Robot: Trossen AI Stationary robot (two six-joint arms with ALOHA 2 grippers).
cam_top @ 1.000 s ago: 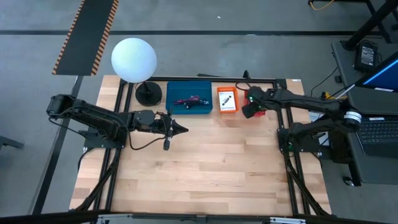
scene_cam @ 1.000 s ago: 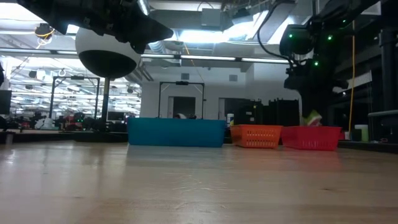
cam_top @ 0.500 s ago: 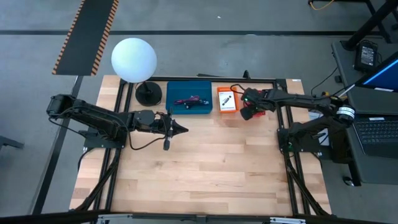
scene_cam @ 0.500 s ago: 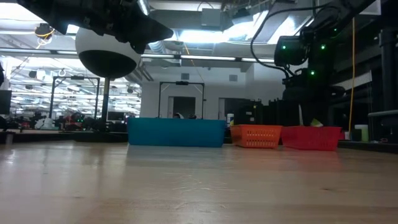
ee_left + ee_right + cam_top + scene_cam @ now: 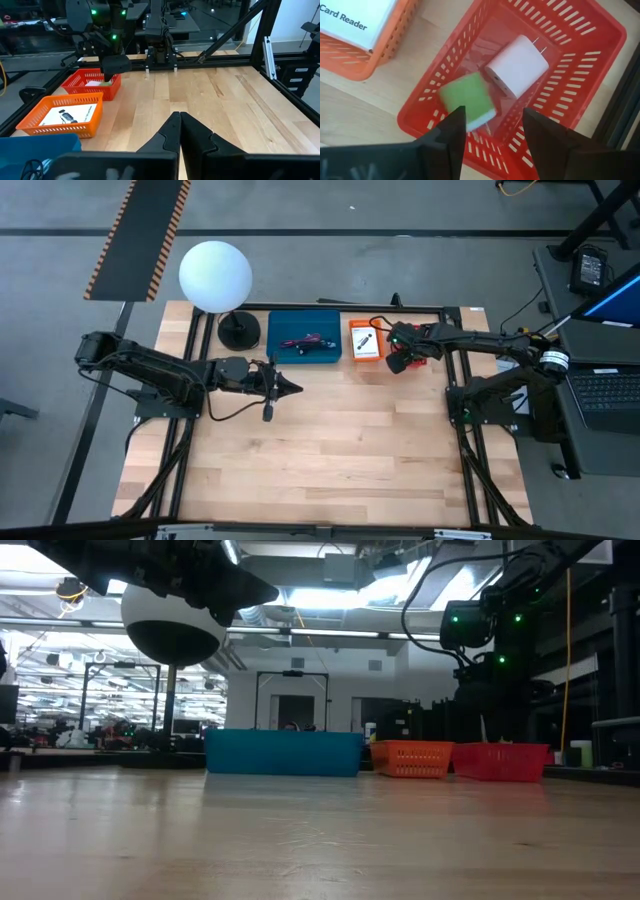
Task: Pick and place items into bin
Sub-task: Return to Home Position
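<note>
Green adapter (image 5: 466,100) flat, askew in red bin (image 5: 445,67) — right tool (image 5: 493,114) spread

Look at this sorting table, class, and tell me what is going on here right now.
Two robot arms are sorting small items into bins. The right gripper hangs open and empty over the red bin, which holds a green adapter and a pale plug charger. The orange bin holds a white card reader box, the blue bin some cables. The left gripper, shut and empty, hovers over the table near the blue bin.
</note>
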